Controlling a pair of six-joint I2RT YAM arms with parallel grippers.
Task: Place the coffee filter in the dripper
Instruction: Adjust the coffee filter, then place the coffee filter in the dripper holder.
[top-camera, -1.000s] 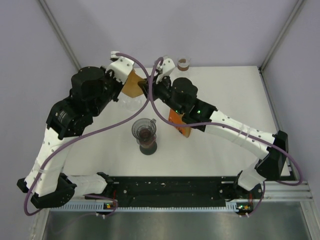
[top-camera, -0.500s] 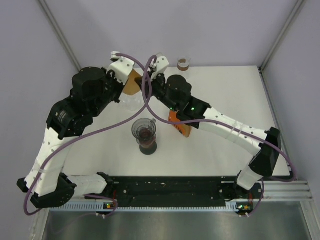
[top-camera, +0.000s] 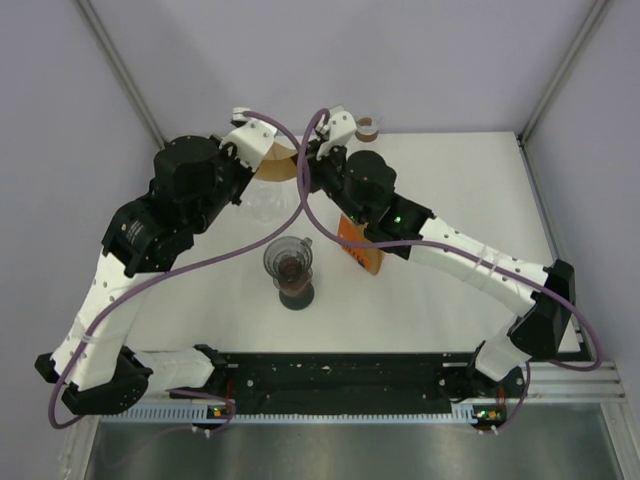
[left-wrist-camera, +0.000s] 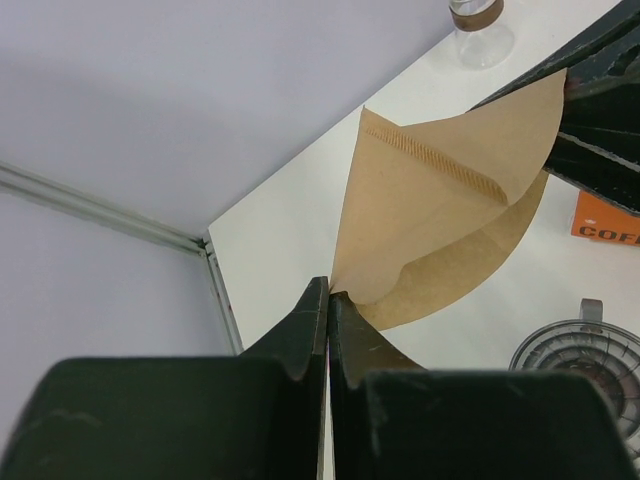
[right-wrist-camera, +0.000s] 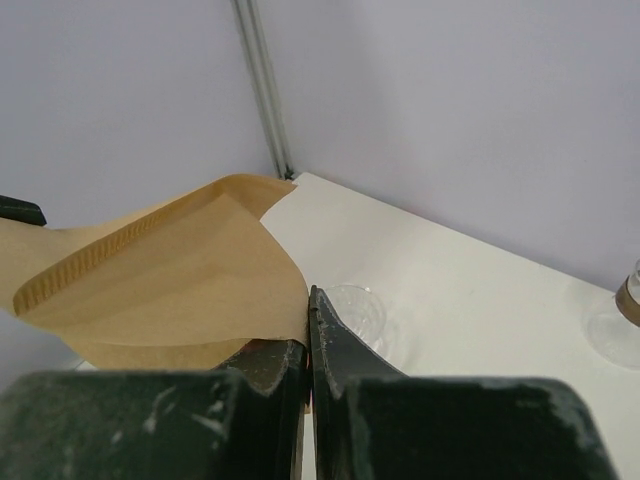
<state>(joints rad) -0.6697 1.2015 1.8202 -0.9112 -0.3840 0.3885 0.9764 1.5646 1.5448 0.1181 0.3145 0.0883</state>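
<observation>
Coffee filter (left-wrist-camera: 430, 220) aloft between left claw (left-wrist-camera: 327, 297) and right claw (right-wrist-camera: 307, 308), each claw's jaws tight together on one paper edge.

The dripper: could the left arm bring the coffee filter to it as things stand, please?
Probably yes: nothing covers the dripper. However, the left pincer and the right pincer both grip the coffee filter, so they must move together.

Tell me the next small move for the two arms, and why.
Probably open the left gripper to let go of the coffee filter. The left gripper and right gripper are each shut on an opposite edge of it, its two layers gape only a little, and it hangs above the far side of the table, away from the dripper, which holds no filter yet.
</observation>
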